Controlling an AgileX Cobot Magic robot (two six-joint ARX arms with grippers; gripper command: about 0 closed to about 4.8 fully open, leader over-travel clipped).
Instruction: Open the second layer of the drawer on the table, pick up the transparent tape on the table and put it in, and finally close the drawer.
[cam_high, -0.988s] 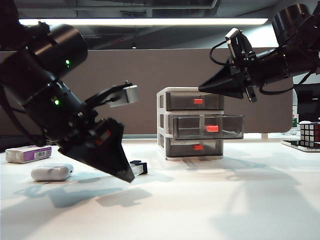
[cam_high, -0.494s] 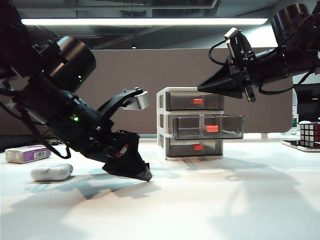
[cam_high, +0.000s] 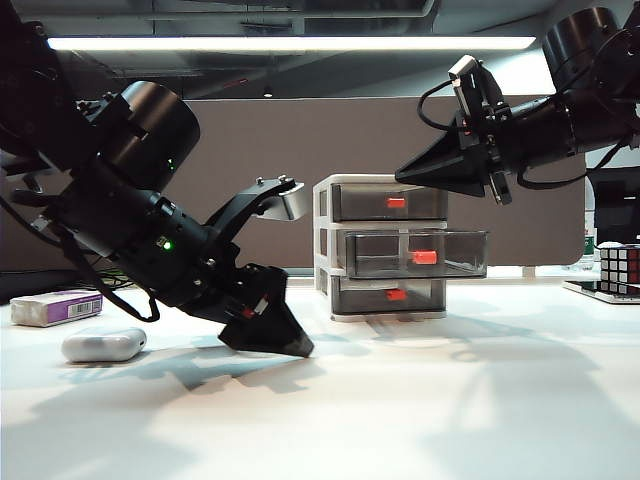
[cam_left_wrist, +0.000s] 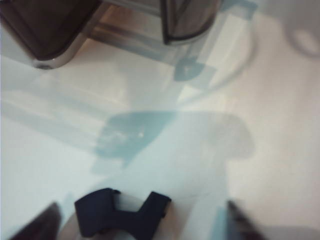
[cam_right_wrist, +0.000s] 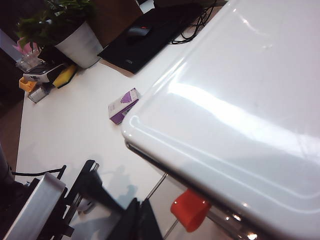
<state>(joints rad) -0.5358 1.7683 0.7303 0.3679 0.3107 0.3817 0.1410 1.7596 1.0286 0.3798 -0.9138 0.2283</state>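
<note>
**Tape between the spread jaws of the left gripper; middle drawer already out**

Exterior view, left side: left gripper (cam_high: 290, 345) tipped down to the table (cam_high: 450, 400), just in front of the drawer (cam_high: 345, 190) and well clear of its front. Hides the transparent tape in this view.

Left wrist view: transparent tape (cam_left_wrist: 119, 219) lying directly between the two fingertips (cam_left_wrist: 37, 225), black cutter end facing the camera, somewhat nearer one finger than the other. Jaws wide apart, one on each side, not seen touching it. Ring itself mostly cut off by the frame edge, so long axis not readable.

Exterior view, right side: right gripper (cam_high: 405, 175) hanging level above the top of the drawer, jaws drawn together to a point, holding nothing. Much farther from the tape than the left.

Second layer (cam_high: 415, 255) pulled forward, open top free.

Judged next: closing on the tape as straddled, then lifting and carrying rightward to the open tray.
</note>
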